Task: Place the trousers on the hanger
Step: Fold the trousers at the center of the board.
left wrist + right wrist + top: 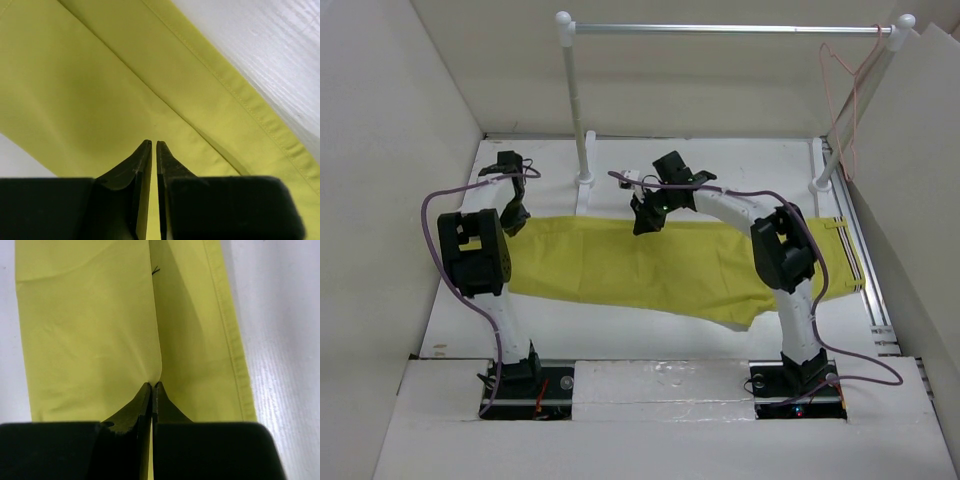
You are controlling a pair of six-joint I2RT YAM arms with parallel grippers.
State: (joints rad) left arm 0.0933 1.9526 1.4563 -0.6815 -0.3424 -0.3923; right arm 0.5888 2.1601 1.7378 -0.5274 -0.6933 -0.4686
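Only the right claw is pinched shut on cloth. The left claw point(153, 145) has its tips slightly apart with yellow showing in the slit between them. The right claw point(154, 386) has gathered a small crease that runs straight into its tips. What it grips is the long bright yellow cloth trousers point(650, 265), which lie flat and lengthwise across the white counter point(620, 330), striped waistband toward the right. The left one hovers near the leg end and the right one holds about halfway along, both at the far edge. A second hold spread apart from the right claw's should let the garment rise without bunching. The thin pale pink wire hanger point(825, 85) dangles from the right end of the silver rail on the white-posted stand point(720, 29), well apart from the trousers, so nothing is threaded yet.
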